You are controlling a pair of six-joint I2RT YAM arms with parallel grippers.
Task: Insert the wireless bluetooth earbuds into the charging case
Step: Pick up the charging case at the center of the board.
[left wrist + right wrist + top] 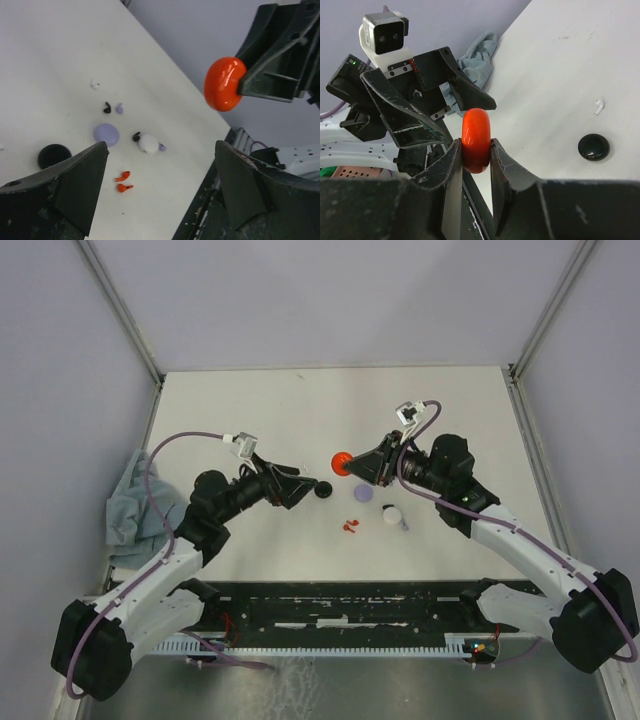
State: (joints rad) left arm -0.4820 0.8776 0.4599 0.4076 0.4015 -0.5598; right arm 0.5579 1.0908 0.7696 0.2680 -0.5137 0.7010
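Note:
A round red charging case [476, 140] is held level above the table, and my right gripper [474, 146] is shut on it. In the top view this case [341, 461] hangs between both arms. My left gripper [160, 170] is open with nothing between its fingers, facing the red case [225, 83] from a short distance. Two red earbuds [123, 181] lie side by side on the table below. Black [107, 107], lavender [119, 108] and white [95, 84] earbuds lie farther off.
A lavender case [106, 134], a white case [148, 143] and a black case [54, 155] lie on the table, with a black earbud [136, 136] and a lavender one [162, 147] beside the white case. A blue-grey cloth [130, 500] lies at the left edge.

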